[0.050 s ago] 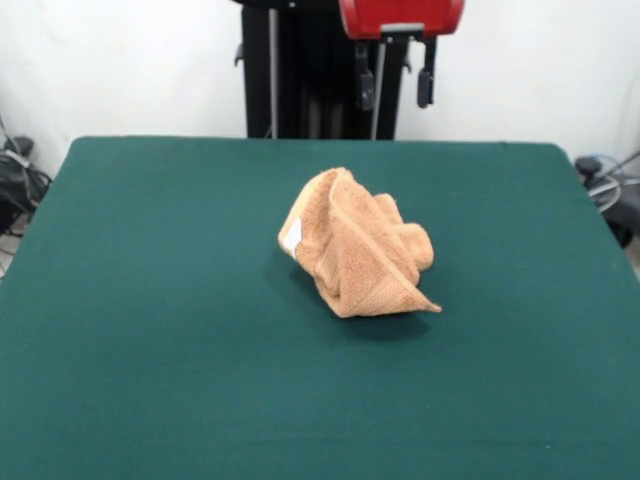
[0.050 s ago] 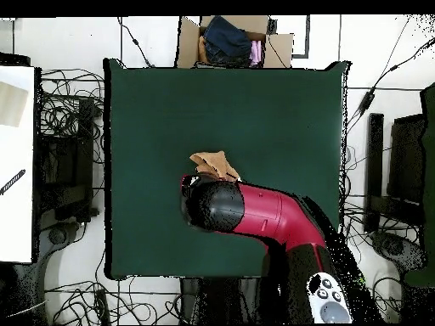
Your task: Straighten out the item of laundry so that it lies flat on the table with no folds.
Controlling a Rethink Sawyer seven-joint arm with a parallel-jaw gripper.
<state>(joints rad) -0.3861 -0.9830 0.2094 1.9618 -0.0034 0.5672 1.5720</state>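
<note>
We see the towel point(image 1: 355, 247) bunched in a crumpled heap near the middle of the table point(image 1: 150, 330), its white tag point(image 1: 292, 237) showing on one side. Bare green felt surrounds the towel out to every table edge. The gripper point(image 1: 396, 86) hangs above the table's middle, jaws parted, holding nothing.

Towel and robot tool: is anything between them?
Nothing: in the front view, only open air lies between the crumpled towel and the raised tool.
</note>
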